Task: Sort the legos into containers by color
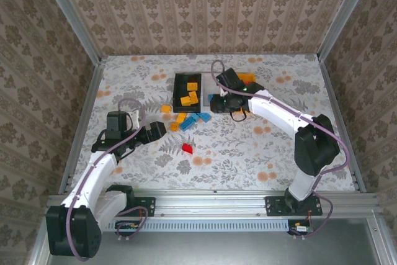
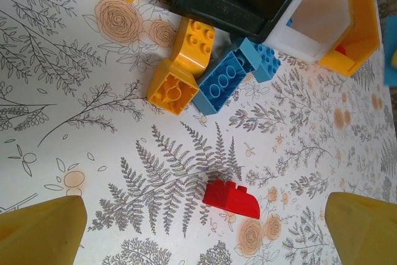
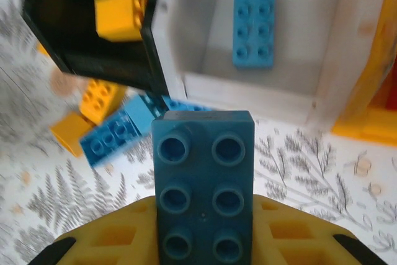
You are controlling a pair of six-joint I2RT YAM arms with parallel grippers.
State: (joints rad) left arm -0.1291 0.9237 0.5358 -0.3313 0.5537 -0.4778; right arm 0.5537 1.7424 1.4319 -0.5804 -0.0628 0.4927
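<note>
1. Legos (image 1: pixel 186 119): from above, we see orange and blue ones clustered loose on the floral table (image 1: pixel 260 147), just in front of the black tray (image 1: pixel 181 85). A red brick (image 1: pixel 187 148) lies apart from them, nearer the arms. Three orange bricks sit inside the black tray. The right gripper (image 1: pixel 216 102) hangs to the right of that tray, at the front edge of the white tray. The left gripper (image 1: pixel 159 130) is low over the table, to the left of the red brick.

2. In the left wrist view, the left gripper (image 2: pixel 201 209) has its jaws spread wide and grasps nothing. Its yellow fingers (image 2: pixel 40 231) flank the red brick (image 2: pixel 231 198) without touching it. Farther off, two orange bricks (image 2: pixel 172 86) touch two blue bricks (image 2: pixel 223 82) beside the black tray (image 2: pixel 229 10). The white tray (image 2: pixel 322 26) and orange tray (image 2: pixel 363 26) stand next in the row.

3. In the right wrist view, the right gripper (image 3: pixel 203 243) is clamped on the gripped blue brick (image 3: pixel 203 178), studs facing us. It is held near the front wall of the white tray (image 3: pixel 248 94), where a light blue brick (image 3: pixel 254 24) lies flat. Three orange legos rest in the black tray (image 3: pixel 93 60).
</note>
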